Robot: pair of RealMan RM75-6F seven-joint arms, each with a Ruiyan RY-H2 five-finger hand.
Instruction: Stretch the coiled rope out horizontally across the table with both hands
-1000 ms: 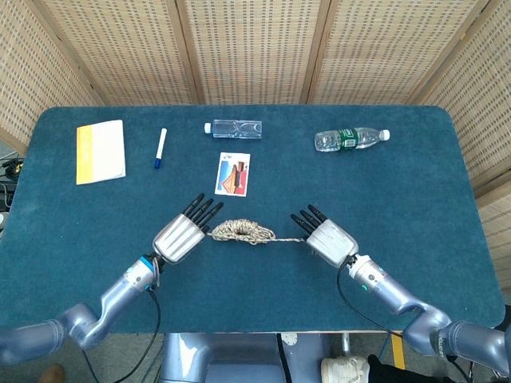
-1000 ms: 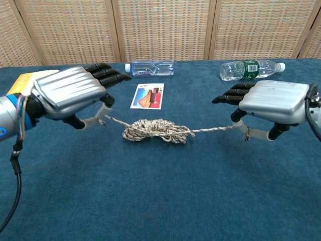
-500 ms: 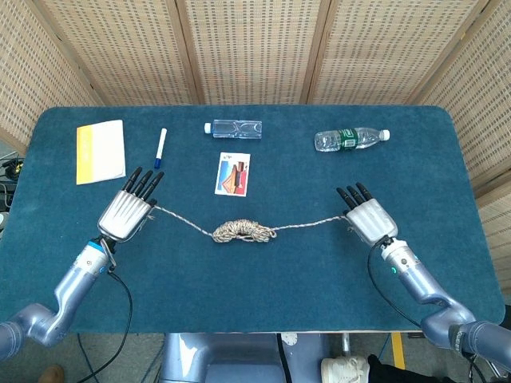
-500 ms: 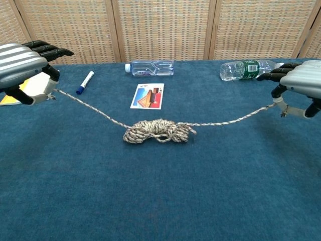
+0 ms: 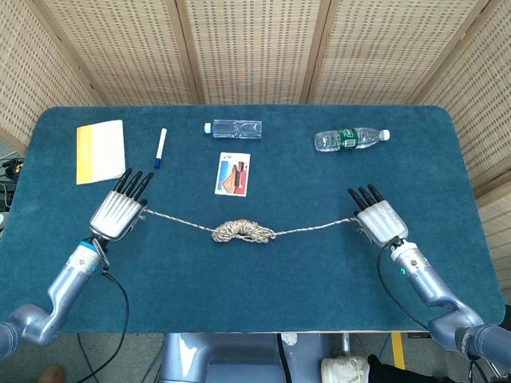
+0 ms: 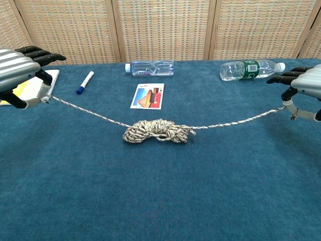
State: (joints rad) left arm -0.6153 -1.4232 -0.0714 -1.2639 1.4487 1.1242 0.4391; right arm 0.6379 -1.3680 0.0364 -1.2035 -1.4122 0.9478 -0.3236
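Observation:
A speckled beige rope has its coiled bundle (image 5: pixel 242 232) (image 6: pixel 157 131) lying mid-table, with one strand running out to each side. My left hand (image 5: pixel 117 211) (image 6: pixel 17 68) pinches the left strand end at the table's left, other fingers extended. My right hand (image 5: pixel 378 219) (image 6: pixel 304 87) pinches the right strand end at the right side. Both strands hang nearly taut from the bundle up to the hands.
Behind the rope lie a picture card (image 5: pixel 232 174), a clear bottle (image 5: pixel 233 128), a green-labelled bottle (image 5: pixel 350 139), a blue-capped marker (image 5: pixel 160 148) and a yellow-white booklet (image 5: pixel 100 151). Wicker screens (image 5: pixel 255 48) stand behind the blue table (image 5: pixel 255 287).
Both hands have moved further apart, left hand leftward and right hand rightward, drawing more rope out of the bundle. The bundle has kept about the same size and stayed near the middle.

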